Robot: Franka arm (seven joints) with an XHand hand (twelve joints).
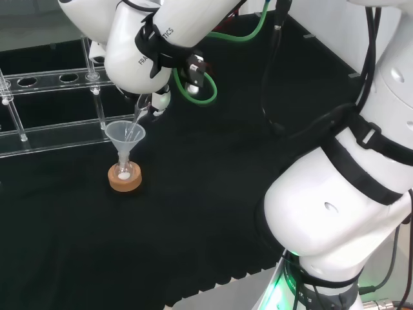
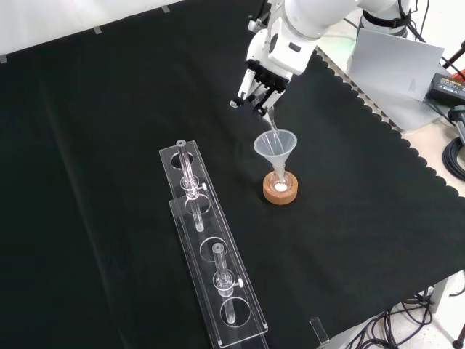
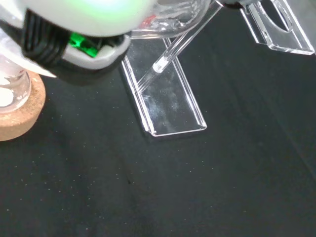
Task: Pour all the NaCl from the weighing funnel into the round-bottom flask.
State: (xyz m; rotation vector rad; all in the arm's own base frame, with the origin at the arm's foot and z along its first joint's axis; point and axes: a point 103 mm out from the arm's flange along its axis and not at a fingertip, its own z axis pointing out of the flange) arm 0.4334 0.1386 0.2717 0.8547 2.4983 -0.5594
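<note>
A small round-bottom flask (image 1: 123, 172) (image 2: 279, 185) stands on a cork ring (image 1: 124, 181) (image 2: 280, 192) with white powder at its bottom. A clear conical funnel (image 1: 125, 134) (image 2: 276, 144) sits in its neck. The hand (image 1: 157, 101) (image 2: 260, 83) hovers just above, shut on a clear glass weighing funnel (image 2: 270, 121) (image 3: 170, 12). The weighing funnel is tilted, and its thin stem (image 1: 138, 121) (image 3: 170, 53) points down into the conical funnel's mouth. In the wrist view the flask (image 3: 9, 86) and the cork ring (image 3: 17, 121) show beside the palm.
One long clear acrylic rack stands left of the flask in the front view, with two clear posts holding up its top plate. One rack end (image 3: 170, 106) shows in the wrist view. The cloth's scalloped edge (image 2: 407, 149) runs along the front view's right.
</note>
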